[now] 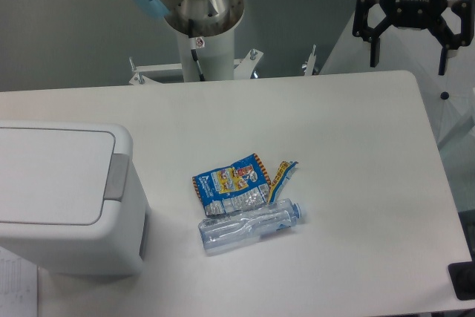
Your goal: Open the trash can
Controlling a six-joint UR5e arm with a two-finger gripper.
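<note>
The trash can [63, 198] is a large white boxy bin at the left front of the table. Its flat white lid [48, 174] is shut and a grey push tab [116, 177] sits on its right edge. My gripper [408, 56] is at the top right, high above the table's far right corner, far from the bin. Its black fingers [375, 50] are spread apart and hold nothing.
A crumpled blue snack wrapper [234, 184] and a clear plastic bottle [251, 226] lie in the middle of the white table [356, 183]. The robot's base column [200, 27] stands behind the table's far edge. A paper sheet [16, 287] lies at the front left.
</note>
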